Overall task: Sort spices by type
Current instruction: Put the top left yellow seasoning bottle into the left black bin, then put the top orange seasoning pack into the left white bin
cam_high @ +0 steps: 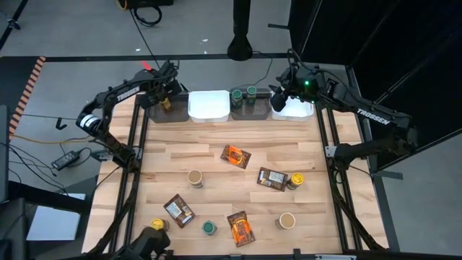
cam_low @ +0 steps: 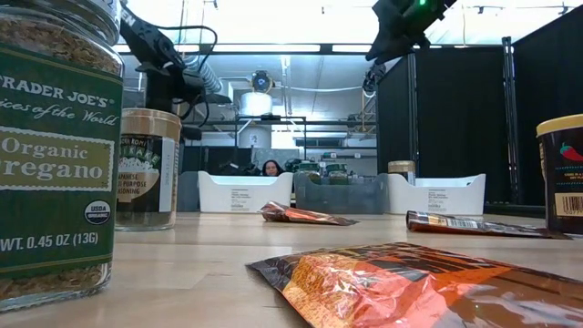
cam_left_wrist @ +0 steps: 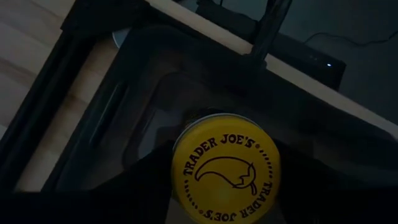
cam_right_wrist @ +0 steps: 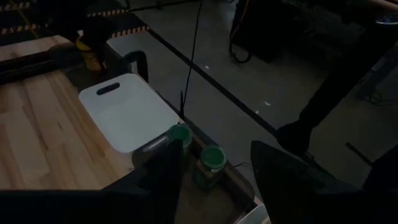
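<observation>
Left gripper (cam_high: 167, 102) at the table's far-left corner, fingers closed on a yellow-lidded jar (cam_left_wrist: 225, 165). Right gripper (cam_high: 279, 99) raised near the far edge, fingers spread.

My left gripper (cam_left_wrist: 225, 205) holds a jar with a yellow "Trader Joe's" lid (cam_left_wrist: 225, 167) above the dark bin (cam_left_wrist: 118, 106), whose base lies on the wooden table (cam_left_wrist: 31, 50)

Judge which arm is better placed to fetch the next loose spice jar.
Probably right. The right hand hangs with open fingers over the far bins, holding nothing, while the left hand holds a yellow-lidded round glass jar above the dark rectangular bin.
</observation>
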Controlling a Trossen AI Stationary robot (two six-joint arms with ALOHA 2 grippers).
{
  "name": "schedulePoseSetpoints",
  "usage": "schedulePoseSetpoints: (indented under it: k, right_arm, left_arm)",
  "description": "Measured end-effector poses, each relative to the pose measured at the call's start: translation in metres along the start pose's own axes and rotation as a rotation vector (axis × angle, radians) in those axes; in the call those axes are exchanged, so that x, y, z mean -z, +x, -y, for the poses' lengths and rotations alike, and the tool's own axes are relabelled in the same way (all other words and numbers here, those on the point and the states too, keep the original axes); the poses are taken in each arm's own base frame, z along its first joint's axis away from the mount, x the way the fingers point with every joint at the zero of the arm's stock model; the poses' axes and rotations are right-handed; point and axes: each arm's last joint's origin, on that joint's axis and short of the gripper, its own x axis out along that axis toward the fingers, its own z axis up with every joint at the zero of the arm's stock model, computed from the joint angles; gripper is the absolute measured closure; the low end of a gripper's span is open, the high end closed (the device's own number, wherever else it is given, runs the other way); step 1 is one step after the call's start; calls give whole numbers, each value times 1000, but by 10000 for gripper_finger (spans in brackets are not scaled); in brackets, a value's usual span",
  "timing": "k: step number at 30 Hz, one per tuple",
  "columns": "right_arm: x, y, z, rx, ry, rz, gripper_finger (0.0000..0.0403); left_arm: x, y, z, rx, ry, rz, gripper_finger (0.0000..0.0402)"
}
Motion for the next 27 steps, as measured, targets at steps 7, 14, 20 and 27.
schedulePoseSetpoints:
  k: [7,14,20,27]
  right_arm:
    - [0,0,0,0,-7,-2,207]
    - [0,0,0,0,-29,-3,206]
    - [0,0,-2,-60,-51,6,198]
    - [-1,0,-4,-123,-83,16,185]
  left_arm:
    - [1,10,5,-22,62,0,170]
    - [-1,7,7,26,154,8,120]
    - [1,5,8,68,239,-35,90]
    - [-1,-26,5,212,321,33,81]
